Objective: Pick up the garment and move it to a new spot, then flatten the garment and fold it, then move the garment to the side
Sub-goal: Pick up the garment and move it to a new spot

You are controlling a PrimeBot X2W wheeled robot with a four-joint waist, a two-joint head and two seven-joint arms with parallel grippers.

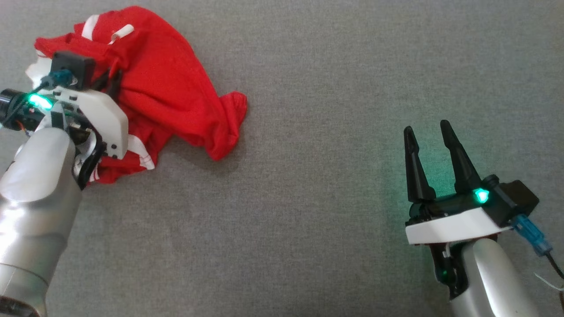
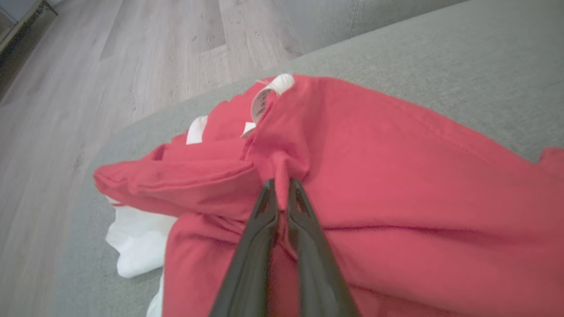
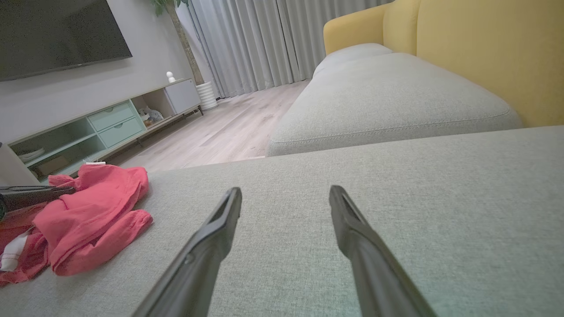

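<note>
Left end effector point(image 2: 282, 181) pinches a ridge of the garment point(image 1: 176, 83), bunched at the left of the sofa point(image 1: 308, 211); lift slowly so the thin pinch holds; right end effector point(image 1: 426, 128) hangs wide

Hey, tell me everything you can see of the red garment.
The red garment looks like thin, soft cloth, with white trim and a white label by a seam. It lies crumpled in a loose, unfolded heap on the grey fabric cushion, near the cushion's edge, one end trailing outward. The left gripper is closed, pinching a raised fold of it.
</note>
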